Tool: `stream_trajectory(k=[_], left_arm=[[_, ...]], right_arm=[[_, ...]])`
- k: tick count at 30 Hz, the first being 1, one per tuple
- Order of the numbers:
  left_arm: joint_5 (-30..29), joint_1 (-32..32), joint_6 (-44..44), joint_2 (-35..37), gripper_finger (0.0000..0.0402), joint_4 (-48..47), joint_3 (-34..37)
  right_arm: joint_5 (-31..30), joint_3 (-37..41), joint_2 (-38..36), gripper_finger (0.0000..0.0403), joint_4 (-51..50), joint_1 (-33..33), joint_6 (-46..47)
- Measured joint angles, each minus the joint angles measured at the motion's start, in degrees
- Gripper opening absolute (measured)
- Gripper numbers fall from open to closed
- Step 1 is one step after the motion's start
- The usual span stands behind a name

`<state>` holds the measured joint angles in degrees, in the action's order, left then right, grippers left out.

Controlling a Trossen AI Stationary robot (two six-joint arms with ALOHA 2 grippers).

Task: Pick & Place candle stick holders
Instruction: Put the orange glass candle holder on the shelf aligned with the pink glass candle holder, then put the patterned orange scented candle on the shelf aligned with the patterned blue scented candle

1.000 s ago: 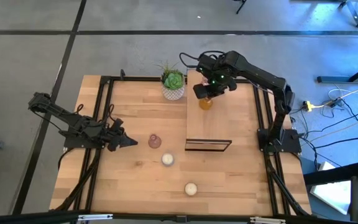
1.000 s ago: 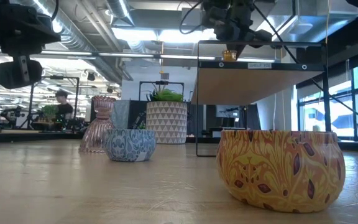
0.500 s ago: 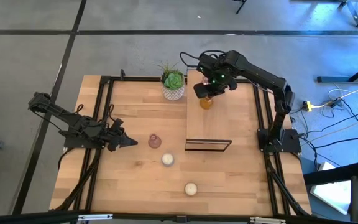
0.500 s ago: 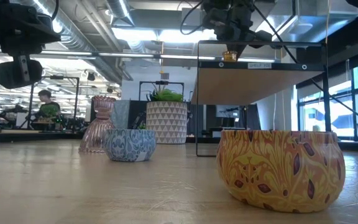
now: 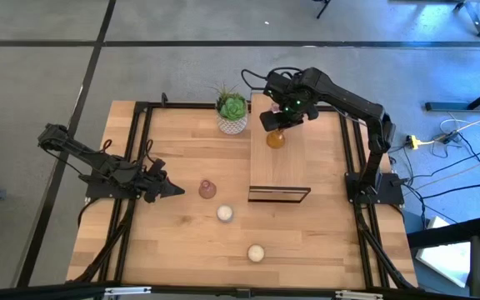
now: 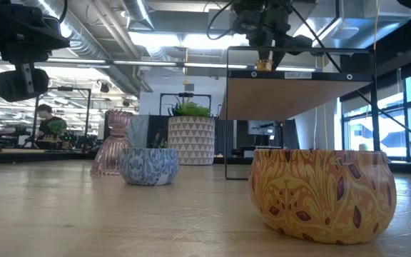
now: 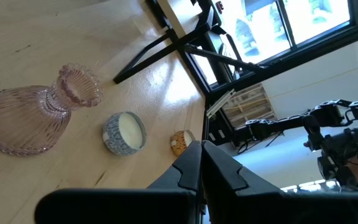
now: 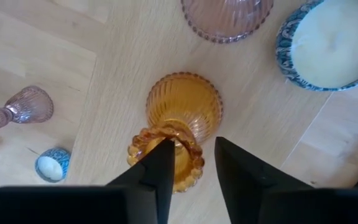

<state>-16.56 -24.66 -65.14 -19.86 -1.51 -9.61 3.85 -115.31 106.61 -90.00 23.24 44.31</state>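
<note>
An amber glass holder (image 5: 276, 137) stands upright on its base on the wooden stand (image 5: 277, 167). My right gripper (image 8: 193, 149) is open just above it. One finger is over the rim's mouth (image 8: 166, 163) and the other is beside the rim. A brownish-pink glass holder (image 8: 227, 15) and a cream-white one with a blue wall (image 8: 334, 43) also stand on the stand. A pink glass holder (image 5: 207, 189) and two cream-white ones (image 5: 224, 213) (image 5: 256, 252) stand on the table. My left gripper (image 5: 176, 190) is shut and empty, left of the pink holder.
A green succulent in a white pot (image 5: 232, 112) stands at the far edge, left of the stand. The stand's black frame (image 5: 279, 194) rises at its near end. Black rails (image 5: 136, 150) run along the table's left and right sides. A person (image 6: 46, 118) shows far behind.
</note>
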Motion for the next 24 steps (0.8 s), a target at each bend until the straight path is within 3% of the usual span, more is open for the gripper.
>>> stream_trajectory(k=[13,24], left_arm=[[-0.02,0.01,0.61,-0.02,0.0006,-0.01,0.0],[-0.04,-0.01,0.61,-0.02,0.0006,-0.01,0.0]], right_arm=[[-1.23,-0.36,0.0,0.0126,-0.03,-0.02,-0.44],[-3.82,-7.62,-0.02,0.0126,-0.01,-0.19,-0.19]])
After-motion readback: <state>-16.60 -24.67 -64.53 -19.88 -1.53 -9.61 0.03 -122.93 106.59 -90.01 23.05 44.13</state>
